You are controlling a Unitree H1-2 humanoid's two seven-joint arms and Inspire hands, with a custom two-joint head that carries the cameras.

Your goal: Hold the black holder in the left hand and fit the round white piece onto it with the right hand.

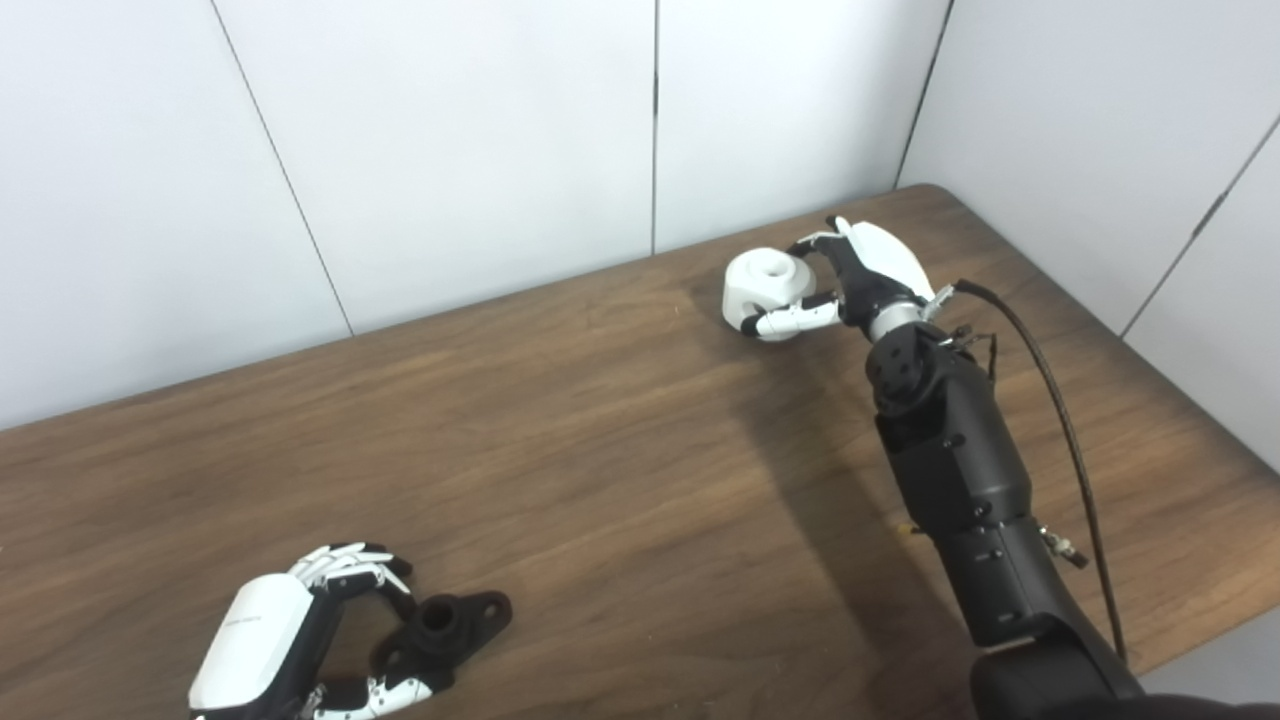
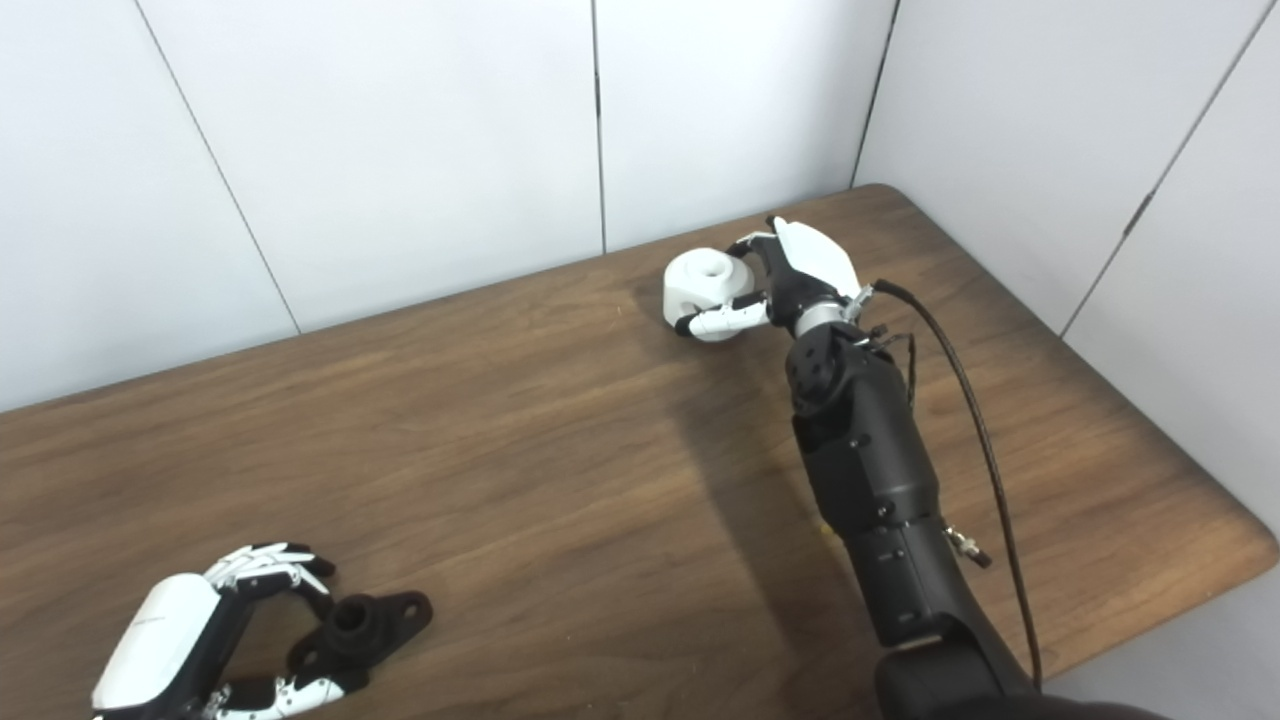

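Note:
The black holder (image 1: 452, 622), a flanged piece with a short hub, lies on the table at the front left. My left hand (image 1: 285, 640) is cupped around its left side, fingers (image 1: 352, 566) curved above it and thumb (image 1: 392, 690) by the flange, closed around it. The round white piece (image 1: 762, 285) sits on the table at the far right. My right hand (image 1: 860, 270) is shut on it, with fingers over its top right and the thumb (image 1: 797, 318) across its front.
The brown wooden table (image 1: 600, 450) ends in a rounded edge at the right, near the right arm. White wall panels stand directly behind it. A black cable (image 1: 1060, 420) runs along the right forearm.

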